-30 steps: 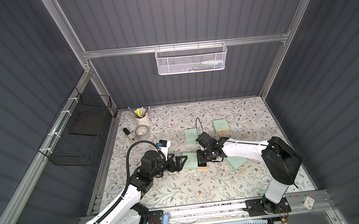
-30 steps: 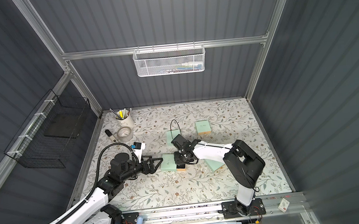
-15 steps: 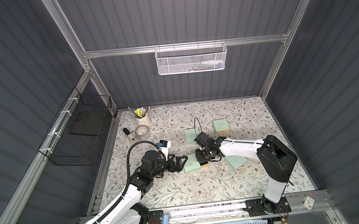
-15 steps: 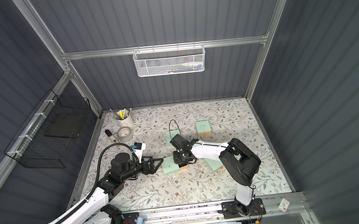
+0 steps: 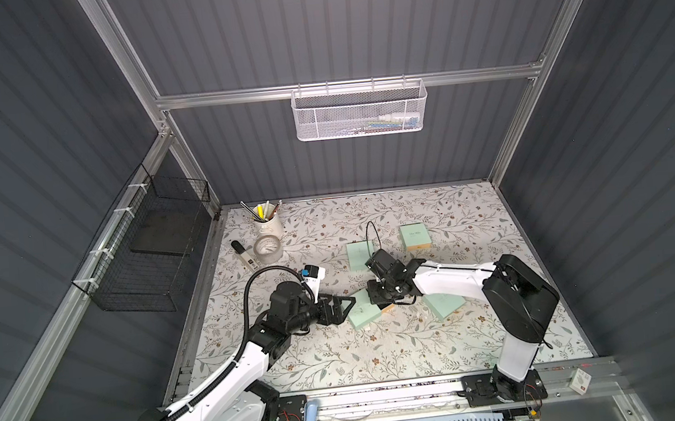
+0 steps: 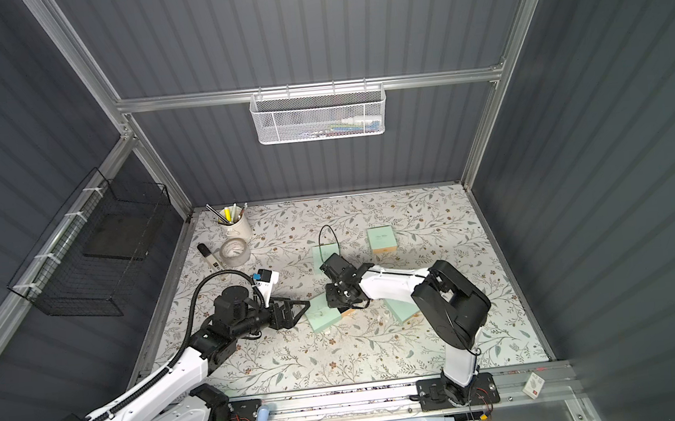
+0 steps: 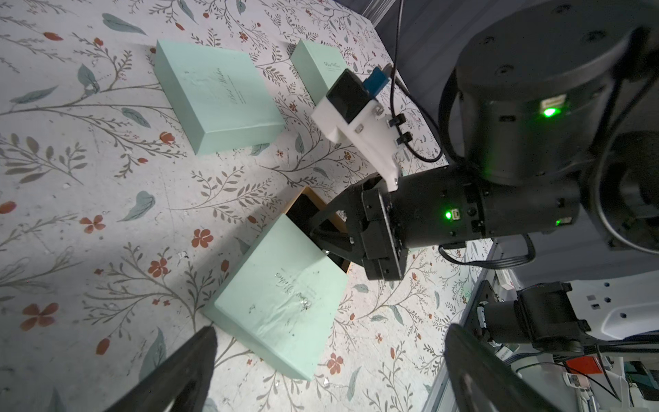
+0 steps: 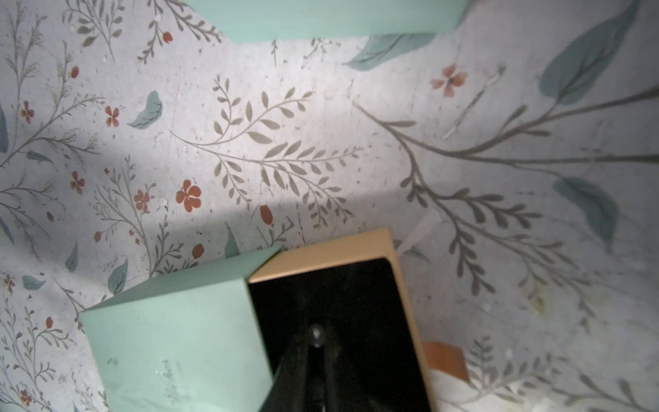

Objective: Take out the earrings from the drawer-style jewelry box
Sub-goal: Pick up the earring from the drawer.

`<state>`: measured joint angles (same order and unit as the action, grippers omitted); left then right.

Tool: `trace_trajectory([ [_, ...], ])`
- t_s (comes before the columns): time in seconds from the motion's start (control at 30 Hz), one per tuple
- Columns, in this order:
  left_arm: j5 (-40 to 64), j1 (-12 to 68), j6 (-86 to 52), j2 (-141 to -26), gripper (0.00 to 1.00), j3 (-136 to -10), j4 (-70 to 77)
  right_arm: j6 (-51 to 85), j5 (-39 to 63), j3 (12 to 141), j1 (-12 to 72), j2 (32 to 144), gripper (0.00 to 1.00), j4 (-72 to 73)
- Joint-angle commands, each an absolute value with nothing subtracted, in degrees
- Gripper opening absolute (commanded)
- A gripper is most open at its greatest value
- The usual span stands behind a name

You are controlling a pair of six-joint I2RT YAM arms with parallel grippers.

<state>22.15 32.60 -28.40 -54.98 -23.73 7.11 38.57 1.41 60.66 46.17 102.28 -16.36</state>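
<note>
Top views: 4 mint boxes [image 5: 414, 236] on the floral mat [image 5: 329, 229]. The jewelry box [image 5: 362, 312] is the only one w/ its drawer [image 5: 387, 308] slid partly out. Two other boxes lie beyond it, and one sits beside it under the right arm. The right gripper [image 5: 380, 298] tips down over the drawer end, presumably to reach inside. The left gripper [image 5: 338, 305] sits just beside the box's closed end. My read: parked there to brace the box if it slides.

Left wrist: 3 of the 4 boxes show. The left gripper [image 7: 331, 331] has jaws spread wide and empty, the box's closed end just ahead of them. Can't tell whether either jaw touches it. The right gripper's jaws go down into the drawer's black interior.

Right wrist: 1 tan-rimmed drawer w/ black lining. There is 1 pale speck on the lining between the dark jaws, prob. one of the earrings [image 8: 316, 335]. It is blurred, and no 2nd stud is seen. The jaws are drawn close w/ only a thin gap. Can't tell if they pinch it yet.
</note>
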Motion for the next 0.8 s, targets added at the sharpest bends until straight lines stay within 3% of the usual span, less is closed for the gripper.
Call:
trace_trajectory([
  [0.0,24.43,32.87,-29.42,-56.15,1.00,-23.77,9.20,39.79,0.00,58.95,46.45,99.84,0.09,-16.35],
  [0.77,28.46,32.87,-32.67,-64.91,1.00,-26.62,14.68,39.42,2.08,54.22,44.82,91.86,0.09,-12.70],
])
